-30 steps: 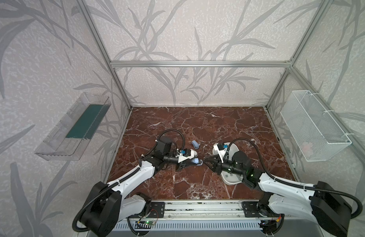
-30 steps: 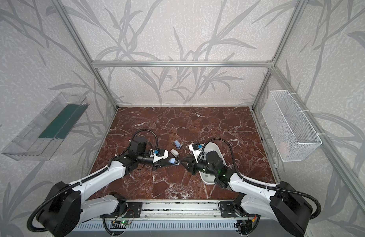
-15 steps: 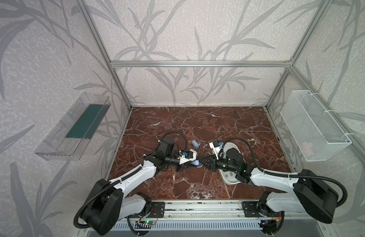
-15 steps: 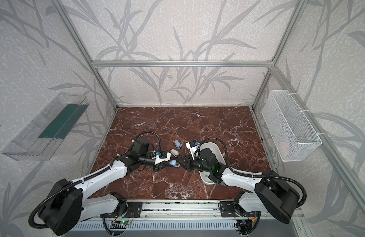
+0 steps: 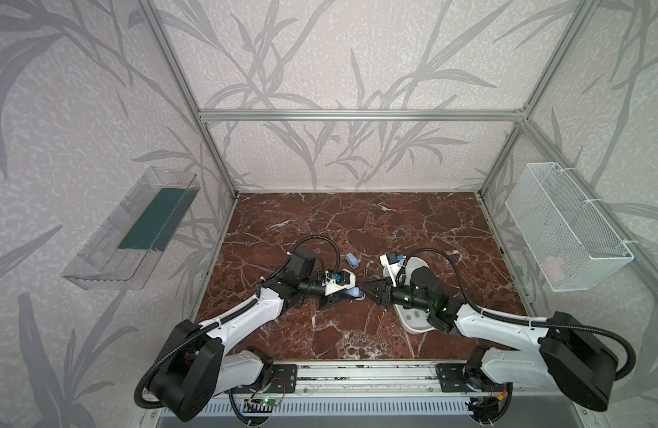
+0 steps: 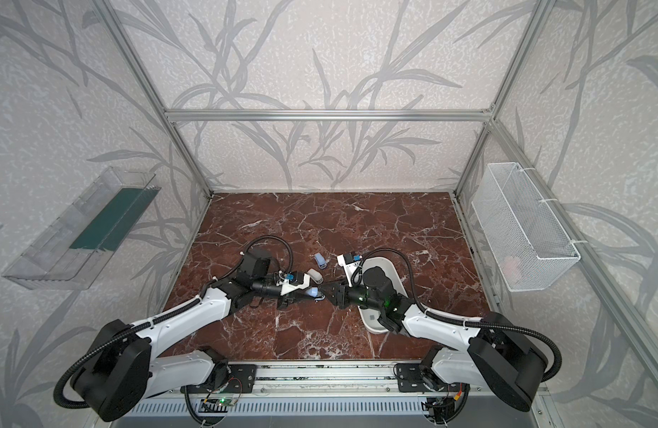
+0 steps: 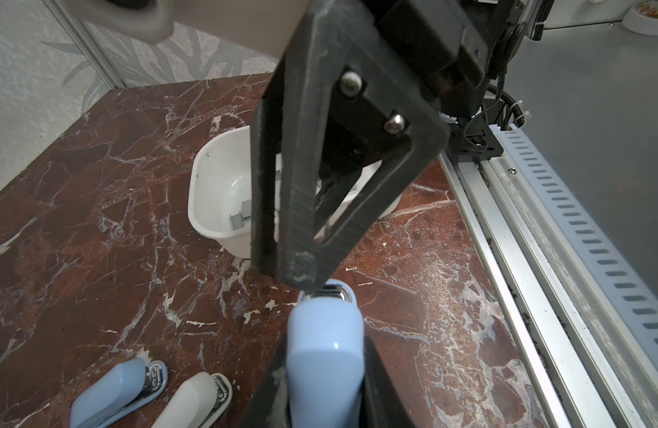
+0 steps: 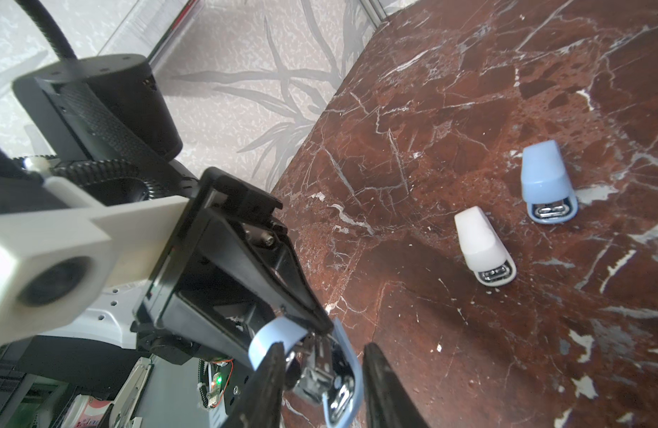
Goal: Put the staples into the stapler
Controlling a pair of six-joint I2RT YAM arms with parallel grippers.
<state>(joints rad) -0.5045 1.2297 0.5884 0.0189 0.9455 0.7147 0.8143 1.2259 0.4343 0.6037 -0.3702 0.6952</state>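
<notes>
Right wrist view: left gripper (image 8: 286, 338) clamps the light-blue stapler (image 8: 348, 354); right gripper (image 8: 324, 348) straddles its nose half-open, grip impossible to tell.

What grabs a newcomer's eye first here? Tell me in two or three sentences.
Mid-table, the two arms meet nose to nose: the left tool is shut on a light blue stapler, and the right tool straddles its front end, jaws apart. A white stapler and another blue stapler lie free farther back on the red marble table. Grey staples sit in a white tray under the right arm.
</notes>
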